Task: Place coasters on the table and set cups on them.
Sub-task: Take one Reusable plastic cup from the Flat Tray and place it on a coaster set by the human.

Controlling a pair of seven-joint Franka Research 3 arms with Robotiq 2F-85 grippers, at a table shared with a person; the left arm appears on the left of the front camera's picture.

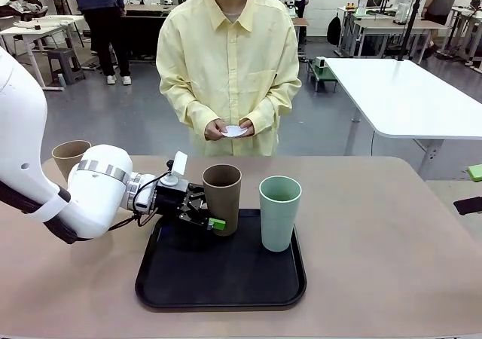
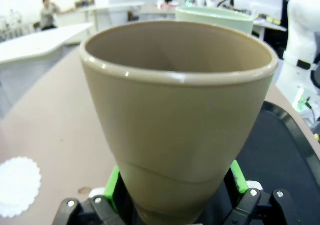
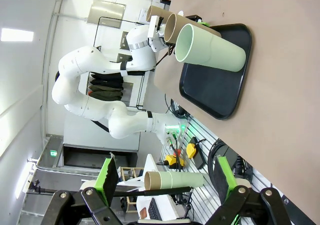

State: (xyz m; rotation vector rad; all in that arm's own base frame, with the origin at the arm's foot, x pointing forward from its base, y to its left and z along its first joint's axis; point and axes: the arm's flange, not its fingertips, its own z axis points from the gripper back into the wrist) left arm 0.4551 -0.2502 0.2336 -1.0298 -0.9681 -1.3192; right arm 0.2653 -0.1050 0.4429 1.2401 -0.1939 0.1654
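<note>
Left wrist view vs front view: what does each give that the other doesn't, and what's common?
Left wrist: one coaster lying flat on the table, and green pads flanking the brown cup low at its base.
Front: the person's hands holding white coasters, and a second brown cup at the far left behind the left arm.
Shared: the brown cup between the open jaws of the left gripper, the mint cup, the black tray.
</note>
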